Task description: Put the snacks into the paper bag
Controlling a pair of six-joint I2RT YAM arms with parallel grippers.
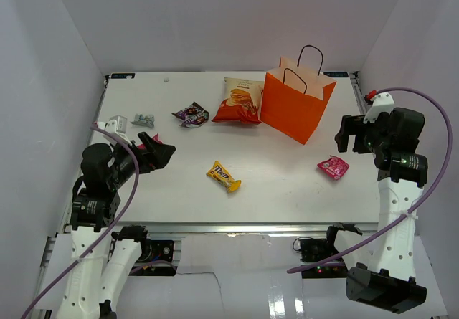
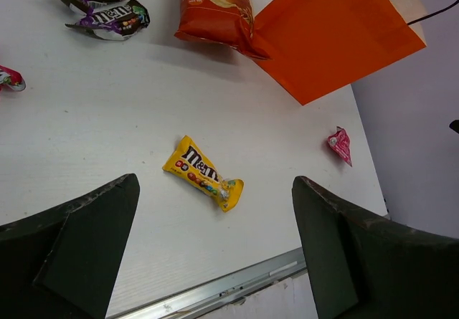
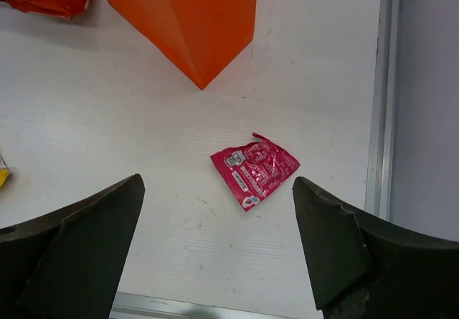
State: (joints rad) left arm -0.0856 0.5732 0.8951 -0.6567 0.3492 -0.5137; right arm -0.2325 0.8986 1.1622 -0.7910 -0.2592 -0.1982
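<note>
Top external: yellow packet long axis diagonal, far-left to near-right

Orange paper bag upright (mouth open); chip bag against its left side; yellow packet, pink packet lying separate.

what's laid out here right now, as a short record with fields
paper bag: orange, upright, far right
chip bag: lying flat, just left of paper bag
yellow packet: middle, alone
pink packet: below paper bag, by right gripper
purple packets: two, left of chip bag
silver packet: far left
left gripper: open, empty
right gripper: open, empty
</note>
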